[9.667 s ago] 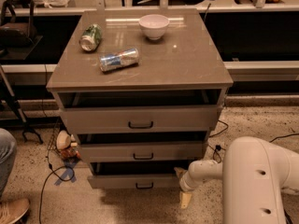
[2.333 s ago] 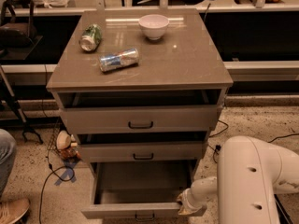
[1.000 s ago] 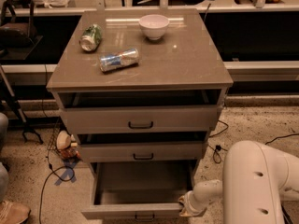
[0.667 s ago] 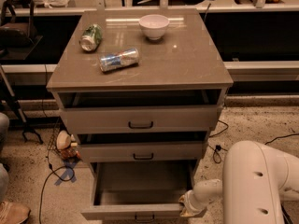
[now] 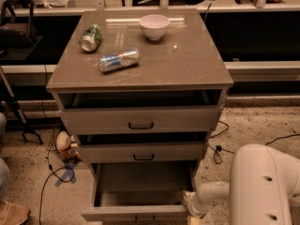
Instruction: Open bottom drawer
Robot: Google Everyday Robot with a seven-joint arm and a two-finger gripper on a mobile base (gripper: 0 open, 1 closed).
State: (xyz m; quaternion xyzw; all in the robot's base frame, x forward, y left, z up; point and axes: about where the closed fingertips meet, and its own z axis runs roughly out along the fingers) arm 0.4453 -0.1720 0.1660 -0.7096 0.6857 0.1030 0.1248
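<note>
The bottom drawer (image 5: pixel 136 213) is pulled far out from the grey-tan cabinet; its empty inside shows and its front panel with a small black handle (image 5: pixel 144 218) sits at the frame's lower edge. The middle drawer (image 5: pixel 143 152) and top drawer (image 5: pixel 140 120) stand slightly ajar above it. My gripper (image 5: pixel 191 209) is at the right end of the bottom drawer's front, low and partly cut off by the frame. My white arm (image 5: pixel 262 186) fills the lower right corner.
On the cabinet top (image 5: pixel 187 64) lie a green can (image 5: pixel 91 37) and a blue-silver can (image 5: pixel 119 60), both on their sides, and a white bowl (image 5: pixel 154 26) stands at the back. Cables (image 5: pixel 216 151) and small objects (image 5: pixel 64 144) lie on the speckled floor beside the cabinet.
Over ten seconds the bottom drawer has come from nearly shut to far out. In the last second only my arm and gripper have visibly moved.
</note>
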